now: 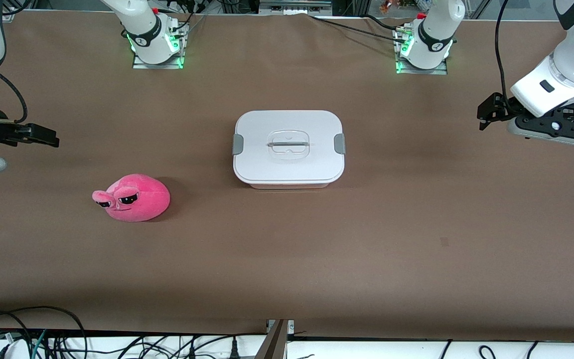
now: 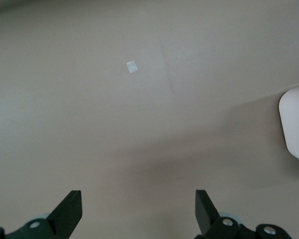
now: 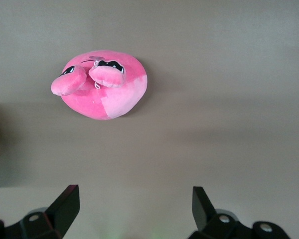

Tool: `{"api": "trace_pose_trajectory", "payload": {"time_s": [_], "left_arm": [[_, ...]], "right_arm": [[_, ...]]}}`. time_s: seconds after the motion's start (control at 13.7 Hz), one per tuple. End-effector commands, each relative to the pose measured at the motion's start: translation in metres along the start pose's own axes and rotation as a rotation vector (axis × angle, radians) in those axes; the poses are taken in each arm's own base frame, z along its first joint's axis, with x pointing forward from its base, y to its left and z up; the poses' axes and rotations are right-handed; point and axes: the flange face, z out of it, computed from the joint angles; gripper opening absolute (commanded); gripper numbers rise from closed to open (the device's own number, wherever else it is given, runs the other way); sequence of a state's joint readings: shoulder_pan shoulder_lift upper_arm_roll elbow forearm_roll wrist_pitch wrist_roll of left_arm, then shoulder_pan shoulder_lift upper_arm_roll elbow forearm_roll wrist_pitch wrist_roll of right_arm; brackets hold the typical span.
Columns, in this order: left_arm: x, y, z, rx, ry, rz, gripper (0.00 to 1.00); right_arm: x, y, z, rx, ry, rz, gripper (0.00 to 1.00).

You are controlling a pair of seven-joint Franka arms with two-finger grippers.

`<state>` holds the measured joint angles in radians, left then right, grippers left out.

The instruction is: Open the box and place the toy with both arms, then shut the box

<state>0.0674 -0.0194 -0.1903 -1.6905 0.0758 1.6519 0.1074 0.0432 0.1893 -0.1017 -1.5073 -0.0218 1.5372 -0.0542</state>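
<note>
The box [image 1: 288,147] stands in the middle of the table, its white lid on and a grey clip at each end. Its corner shows in the left wrist view [image 2: 292,124]. The pink toy [image 1: 132,198] lies on the table nearer the front camera than the box, toward the right arm's end. It also shows in the right wrist view [image 3: 102,84]. My left gripper [image 1: 486,111] is open and empty in the air over the table's left-arm end [image 2: 138,209]. My right gripper [image 1: 48,137] is open and empty over the table's right-arm end [image 3: 134,206].
The brown table [image 1: 366,239] carries a small square mark [image 1: 444,242], also seen in the left wrist view [image 2: 131,66]. The arm bases [image 1: 157,45] stand along the edge farthest from the front camera. Cables [image 1: 43,339] hang below the near edge.
</note>
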Motion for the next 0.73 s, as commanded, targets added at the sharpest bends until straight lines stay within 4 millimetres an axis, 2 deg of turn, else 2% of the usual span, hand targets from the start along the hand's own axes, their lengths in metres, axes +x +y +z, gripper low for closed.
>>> {"api": "trace_pose_trajectory", "payload": {"time_s": [0.0, 0.44, 0.66], "left_arm": [[0.003, -0.002, -0.007, 0.007, -0.006, 0.002, 1.0], [0.003, 0.001, -0.006, 0.007, -0.008, 0.005, 1.0], [-0.005, 0.015, 0.001, -0.03, -0.088, 0.03, 1.0]], "right_arm": [[0.002, 0.004, -0.005, -0.008, 0.014, -0.001, 1.0], [0.002, 0.005, -0.005, -0.009, 0.013, 0.001, 1.0], [0.003, 0.002, -0.005, -0.011, 0.013, 0.005, 1.0]]}}
